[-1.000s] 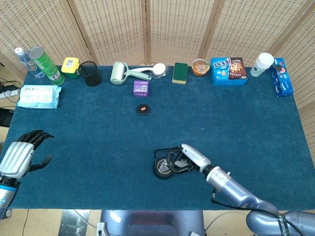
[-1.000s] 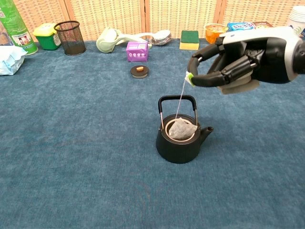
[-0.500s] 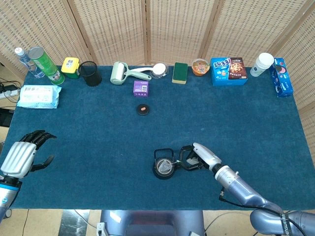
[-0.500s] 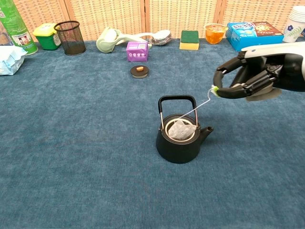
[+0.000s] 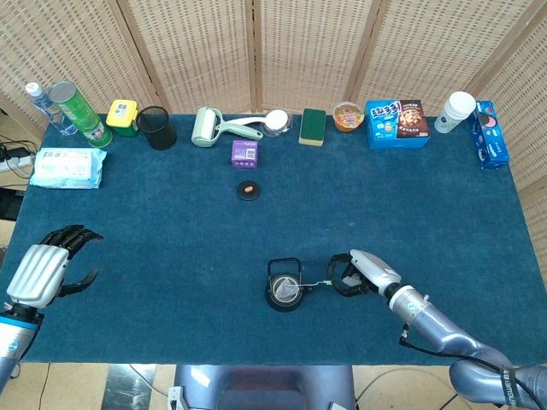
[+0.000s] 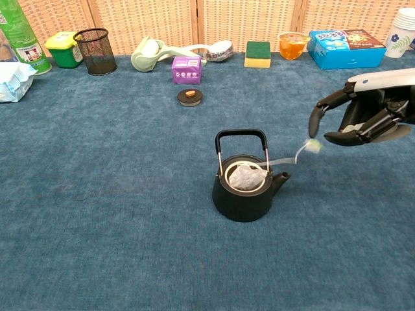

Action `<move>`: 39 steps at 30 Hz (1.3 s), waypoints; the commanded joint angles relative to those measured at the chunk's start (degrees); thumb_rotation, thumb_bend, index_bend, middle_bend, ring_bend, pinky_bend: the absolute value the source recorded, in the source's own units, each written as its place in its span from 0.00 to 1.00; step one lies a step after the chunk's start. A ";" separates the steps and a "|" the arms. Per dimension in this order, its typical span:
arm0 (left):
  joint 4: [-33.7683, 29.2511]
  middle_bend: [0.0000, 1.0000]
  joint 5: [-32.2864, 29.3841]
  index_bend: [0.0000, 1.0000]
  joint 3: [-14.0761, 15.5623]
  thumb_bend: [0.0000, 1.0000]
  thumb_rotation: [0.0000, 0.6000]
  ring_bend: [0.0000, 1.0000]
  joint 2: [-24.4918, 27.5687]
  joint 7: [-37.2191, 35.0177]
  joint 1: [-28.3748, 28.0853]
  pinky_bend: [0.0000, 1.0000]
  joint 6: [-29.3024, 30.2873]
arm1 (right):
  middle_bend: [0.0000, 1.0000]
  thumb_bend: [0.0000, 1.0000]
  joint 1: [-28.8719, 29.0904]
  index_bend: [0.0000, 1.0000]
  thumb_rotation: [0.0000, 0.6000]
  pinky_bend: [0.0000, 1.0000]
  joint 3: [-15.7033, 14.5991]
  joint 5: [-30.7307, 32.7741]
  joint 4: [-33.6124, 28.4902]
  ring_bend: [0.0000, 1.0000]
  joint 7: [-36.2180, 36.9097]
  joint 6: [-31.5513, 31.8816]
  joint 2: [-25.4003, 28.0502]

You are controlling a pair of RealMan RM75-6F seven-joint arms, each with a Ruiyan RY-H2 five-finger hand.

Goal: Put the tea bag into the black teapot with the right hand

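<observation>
a table (image 5: 427,205) covered in dark teal-blue carpet-like cloth is seen filling most of both views. behind its far edge, a folding screen (image 5: 282,51) of woven tan rattan panels set in pale wooden frames is seen. at the left edge of the head view, a strip of light floor (image 5: 10,154) with a white power strip and dark cables is shown. tiled floor is glimpsed below the table's near edge. the scene is evenly lit.

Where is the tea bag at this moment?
In the chest view, the tea bag lies inside the open top of the black teapot near the table's middle. Its string runs right, toward the right hand.
</observation>
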 commanded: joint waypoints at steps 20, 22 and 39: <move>-2.57 0.28 -1.08 0.27 -0.92 0.37 1.00 0.16 2.08 2.42 -0.16 0.20 0.34 | 1.00 0.93 5.82 0.12 1.00 1.00 -1.37 -20.37 -2.10 1.00 17.05 -9.17 8.36; -3.08 0.28 -1.39 0.27 -1.07 0.37 1.00 0.16 2.72 2.90 0.01 0.20 0.61 | 1.00 0.96 7.94 0.12 1.00 1.00 -2.22 -23.55 -2.78 1.00 19.50 -10.61 9.54; -4.30 0.28 -2.19 0.27 -0.90 0.37 1.00 0.16 4.24 3.54 1.03 0.20 1.23 | 1.00 1.00 18.09 0.09 1.00 1.00 -6.34 -27.42 -3.65 1.00 19.54 -14.60 8.22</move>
